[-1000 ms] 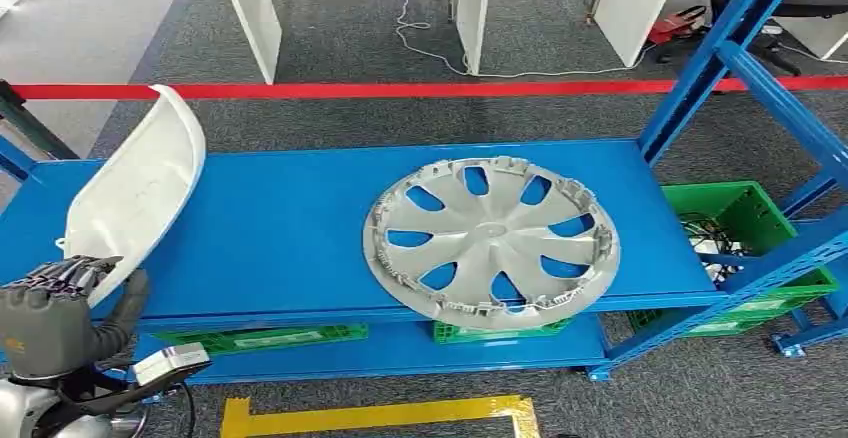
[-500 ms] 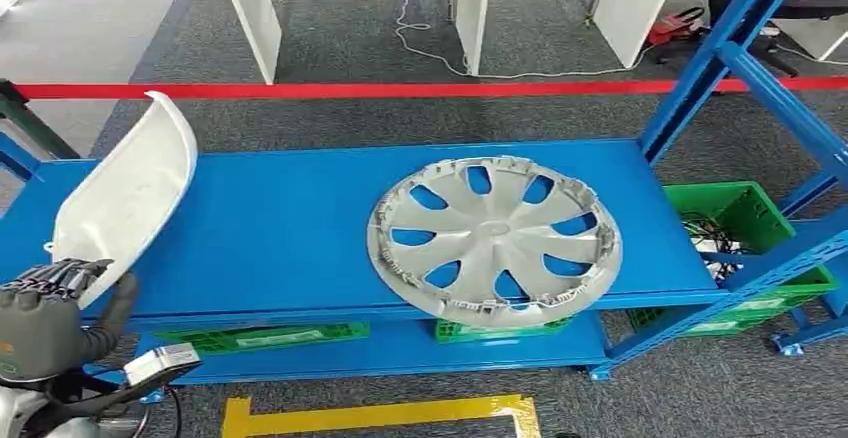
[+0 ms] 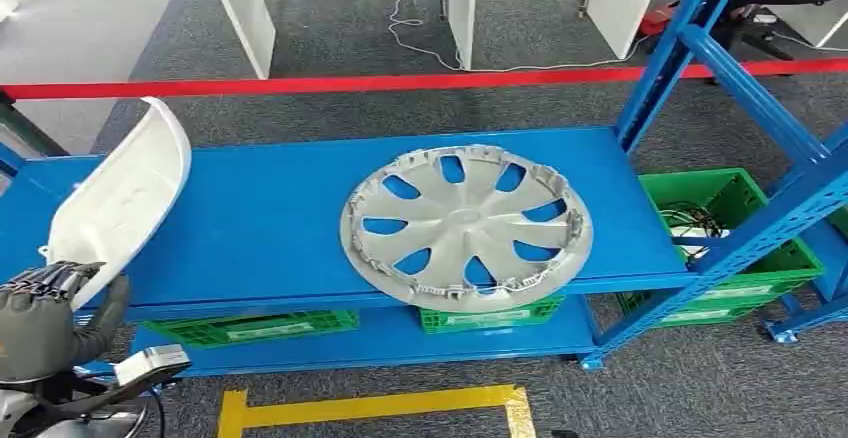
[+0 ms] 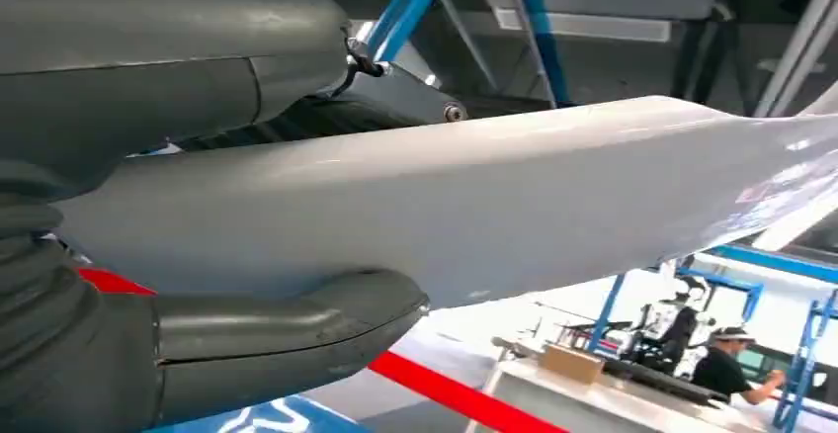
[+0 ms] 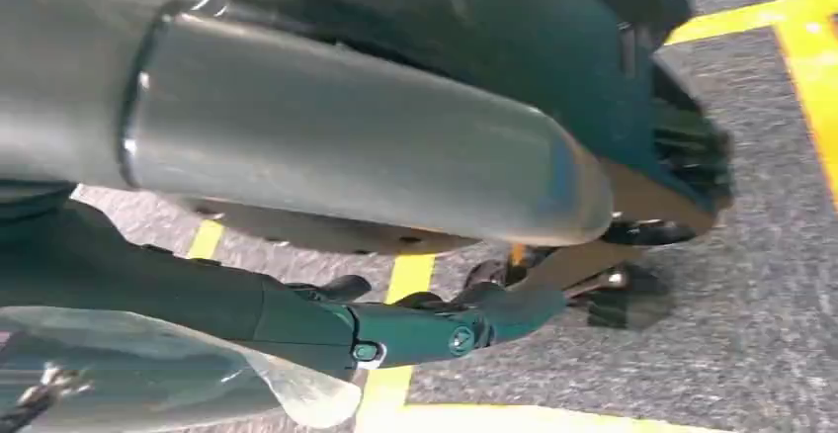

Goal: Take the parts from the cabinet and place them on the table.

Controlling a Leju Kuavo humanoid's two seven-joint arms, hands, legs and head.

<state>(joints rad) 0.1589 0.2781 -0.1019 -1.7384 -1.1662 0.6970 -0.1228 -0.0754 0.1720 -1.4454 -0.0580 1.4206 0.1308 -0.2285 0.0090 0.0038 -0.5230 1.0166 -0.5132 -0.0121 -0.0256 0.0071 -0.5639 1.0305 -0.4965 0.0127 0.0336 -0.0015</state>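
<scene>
My left hand (image 3: 43,320) grips the lower end of a long, curved white plastic part (image 3: 125,196) at the left end of the blue shelf (image 3: 270,218). The part tilts up and away from me over the shelf's left end. In the left wrist view the grey thumb (image 4: 267,329) and fingers (image 4: 168,77) clamp the white part (image 4: 553,196) from both sides. A silver wheel cover (image 3: 465,223) lies flat on the shelf, its near rim over the front edge. My right hand (image 5: 326,166) hangs over the floor, fingers straight, holding nothing.
Green crates sit under the shelf (image 3: 250,326) and at the right (image 3: 720,248), the right one with cables in it. Blue rack uprights (image 3: 690,18) rise on the right. Red tape (image 3: 350,84) crosses the floor behind the shelf, yellow tape (image 3: 370,408) in front. White desk legs (image 3: 240,8) stand beyond.
The whole picture has slid a little to the left, so the camera has moved. My left hand and the white part have come slightly lower and nearer to me. The wheel cover stays put.
</scene>
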